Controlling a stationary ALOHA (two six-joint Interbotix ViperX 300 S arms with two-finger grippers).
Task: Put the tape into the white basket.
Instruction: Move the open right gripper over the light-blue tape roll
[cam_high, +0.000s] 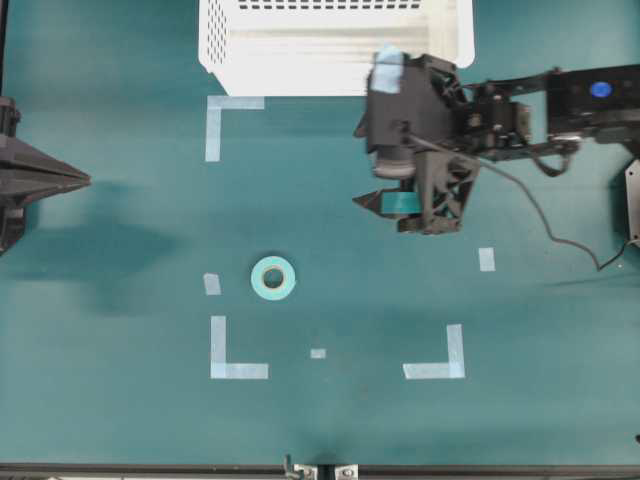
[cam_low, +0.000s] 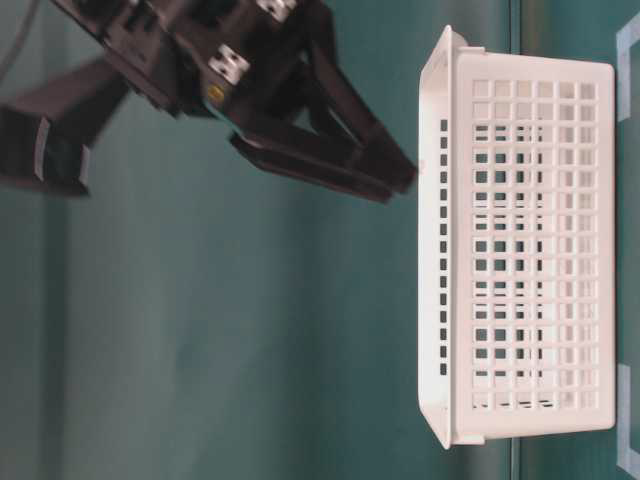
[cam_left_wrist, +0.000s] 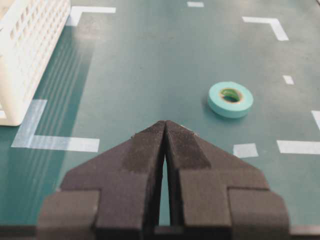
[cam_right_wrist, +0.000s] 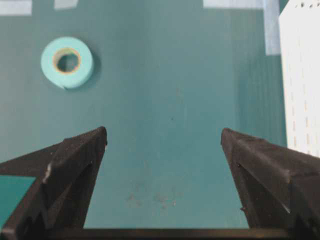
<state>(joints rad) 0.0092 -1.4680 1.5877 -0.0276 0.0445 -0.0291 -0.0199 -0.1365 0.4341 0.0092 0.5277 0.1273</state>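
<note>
Tape (cam_high: 273, 278) lies well apart from right end effector (cam_high: 375, 165).

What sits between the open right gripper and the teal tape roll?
Nothing visible: only bare green table lies between the right gripper and the teal ring-shaped tape roll, which lies flat and apart from the white perforated plastic basket.

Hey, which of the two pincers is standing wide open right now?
The right pincer, on the arm near the white basket: its fingers stand wide apart, while the left pincer has its tips pressed together.
</note>
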